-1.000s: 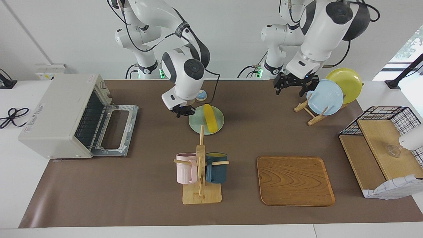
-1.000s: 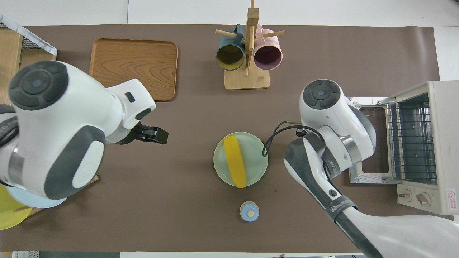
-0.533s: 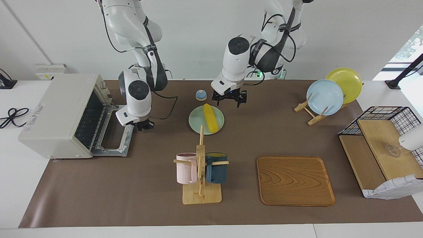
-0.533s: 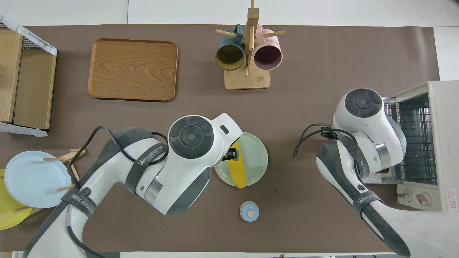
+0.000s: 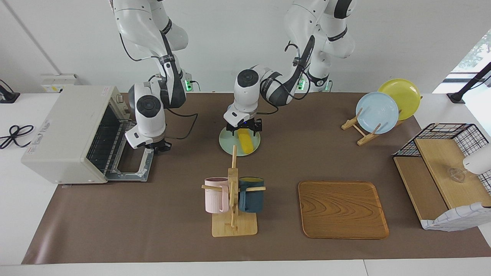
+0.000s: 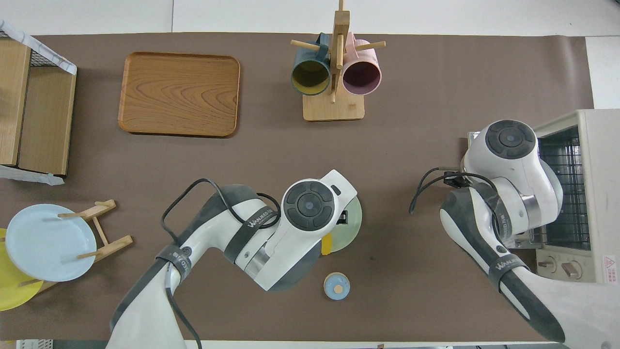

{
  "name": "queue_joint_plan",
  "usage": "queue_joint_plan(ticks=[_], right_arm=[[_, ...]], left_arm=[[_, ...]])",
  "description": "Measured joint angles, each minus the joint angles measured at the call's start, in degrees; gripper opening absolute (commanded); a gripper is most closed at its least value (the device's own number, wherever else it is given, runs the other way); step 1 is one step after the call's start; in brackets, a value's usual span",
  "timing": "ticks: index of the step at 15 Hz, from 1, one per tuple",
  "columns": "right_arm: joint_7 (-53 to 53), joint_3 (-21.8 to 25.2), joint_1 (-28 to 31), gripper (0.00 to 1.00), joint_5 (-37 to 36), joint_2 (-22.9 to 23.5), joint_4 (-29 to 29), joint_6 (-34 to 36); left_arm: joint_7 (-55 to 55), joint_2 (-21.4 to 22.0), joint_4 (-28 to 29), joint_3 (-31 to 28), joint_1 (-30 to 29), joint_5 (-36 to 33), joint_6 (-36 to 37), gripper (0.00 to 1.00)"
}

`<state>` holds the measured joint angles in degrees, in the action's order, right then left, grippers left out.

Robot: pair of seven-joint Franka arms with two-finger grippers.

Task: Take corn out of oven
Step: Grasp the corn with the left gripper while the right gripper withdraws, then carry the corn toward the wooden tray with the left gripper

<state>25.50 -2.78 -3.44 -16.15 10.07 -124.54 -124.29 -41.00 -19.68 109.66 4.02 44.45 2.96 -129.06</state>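
Well, my left claw [image 5: 244, 129] is down low over the corn [image 5: 246, 140], a bit above the middle of the facing view. Its two fingers are spread wide. One finger [image 5: 232, 131] is on one side of the corn and the other finger is on the other side, around the middle of the corn. They are not squeezing it. I cannot tell if they touch it.

The corn is not in the oven [image 5: 69, 130]. It lies flat on a pale green plate [image 5: 230, 147] in the middle of the table. From the overhead view my left arm covers most of it, and only a small yellow tip [image 6: 327, 245] peeks out by the plate's rim [image 6: 353, 223].

The oven sits in the left part of the facing view, at my right arm's end of the table. Its door [image 5: 132, 168] is folded down flat and open.

My right claw [image 5: 160, 145] is pressed shut and holds nothing. It hangs just beside the open door's edge, on the side toward the plate. In the overhead view my own arm hides it.

A little blue round thing [image 6: 336, 286] sits near the plate, nearer to my bases.
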Motion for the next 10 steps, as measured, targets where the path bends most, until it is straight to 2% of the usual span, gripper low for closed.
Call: queue_joint_plan(ticks=[4, 7, 9, 10], right_arm=[[-0.3, -0.2, 0.0, 0.0, -0.9, 0.0, -0.4, -0.5], [-1.0, -1.2, -0.2, 0.0, -4.6, 0.0, -0.1, 1.2], [-1.7, -2.1, -0.8, 0.0, -7.3, -0.1, 1.7, 5.4], [-3.0, -2.3, -1.1, 0.0, -7.6, -0.4, 2.8, 7.7]], left_arm=[[-0.1, -1.1, 0.0, -0.2, 0.0, 0.0, -1.9, 1.0], [-0.2, -1.2, 0.1, -0.1, 0.1, 0.0, -1.9, 0.98], [-0.3, -1.2, 0.1, -0.2, 0.1, 0.0, -1.9, 0.87], [-0.4, -1.2, 0.1, -0.2, 0.1, 0.0, -1.9, 0.76]])
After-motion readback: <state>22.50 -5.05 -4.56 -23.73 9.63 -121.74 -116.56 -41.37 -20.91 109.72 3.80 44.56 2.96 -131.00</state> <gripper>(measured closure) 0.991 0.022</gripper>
